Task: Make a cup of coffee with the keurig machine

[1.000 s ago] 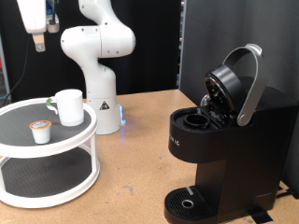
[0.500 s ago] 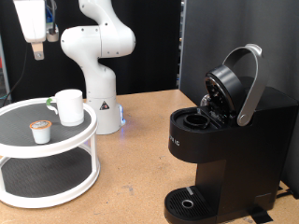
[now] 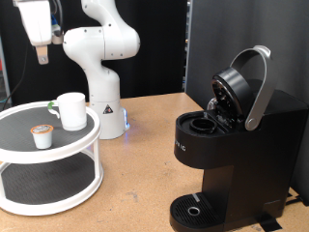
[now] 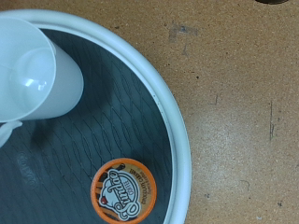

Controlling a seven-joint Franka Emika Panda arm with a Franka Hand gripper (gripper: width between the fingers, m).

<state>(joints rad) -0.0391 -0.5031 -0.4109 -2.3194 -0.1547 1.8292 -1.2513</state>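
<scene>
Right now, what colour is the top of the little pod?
Orange, with a brown printed middle. The pod shows best in the wrist view, beside the white cup.

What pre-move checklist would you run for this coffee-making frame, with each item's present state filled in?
1. keurig machine lid raised, pod chamber exposed: ok.
2. coffee pod on the round tray's top tier, foil up: ok.
3. cup upright beside the pod, apart from it: ok.
4. gripper high above the tray, holding nothing visible: ok.
5. Gripper opening: cannot tell.
6. Drip tray free for the cup: ok.
</scene>
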